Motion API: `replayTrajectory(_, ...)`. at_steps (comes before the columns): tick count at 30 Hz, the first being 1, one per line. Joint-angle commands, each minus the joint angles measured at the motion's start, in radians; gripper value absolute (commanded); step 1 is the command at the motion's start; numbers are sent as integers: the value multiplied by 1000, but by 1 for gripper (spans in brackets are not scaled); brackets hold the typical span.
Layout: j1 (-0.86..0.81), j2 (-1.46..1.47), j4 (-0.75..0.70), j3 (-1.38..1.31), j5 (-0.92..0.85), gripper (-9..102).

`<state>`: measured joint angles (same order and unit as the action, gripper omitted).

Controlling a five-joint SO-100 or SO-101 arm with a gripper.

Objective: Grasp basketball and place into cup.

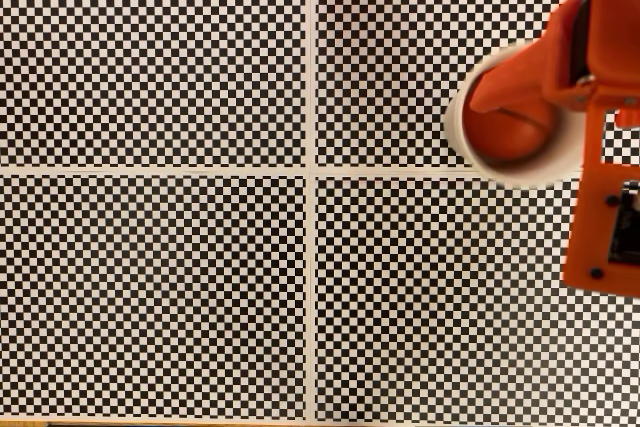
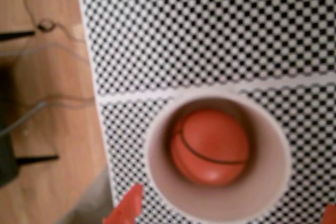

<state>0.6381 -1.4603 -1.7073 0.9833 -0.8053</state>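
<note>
Orange against cream: your ball (image 2: 210, 146) sits down inside the cup (image 2: 157, 169), resting at the bottom with its black seam line curving across the top, as the wrist view shows. The cup stands upright on the checkered mat (image 2: 210, 30), just below one of the pale stripes that divide the pattern.

Your gripper (image 2: 226, 214) hangs directly over the cup mouth. In the wrist view you see one orange fingertip (image 2: 126, 208) at the bottom edge, left of the cup, and a sliver of the other at the lower right corner; the two stand wide apart, outside the rim on either side, with nothing between them. So the fingers are released and the ball lies free of them.

In the fixed view the cup (image 1: 462, 122) stands near the right edge, just above the horizontal pale stripe, and the orange arm (image 1: 600, 197) covers much of its right side. You can make out the ball (image 1: 510, 137) inside the rim, partly under a finger.

At the left of the wrist view, bare wood (image 2: 47, 129) borders the mat, with thin cables (image 2: 47, 51) lying across it.
</note>
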Motion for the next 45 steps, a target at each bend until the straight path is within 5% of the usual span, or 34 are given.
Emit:
replayTrajectory(1,14,0,20,-44,20,45)
replayTrajectory(9,12,6,20,-46,23,42)
replayTrajectory(22,-80,-46,8,-38,14,0)
replayTrajectory(38,-299,-2,23,-219,-77,0)
replayTrajectory(45,-476,118,25,-426,-316,0)
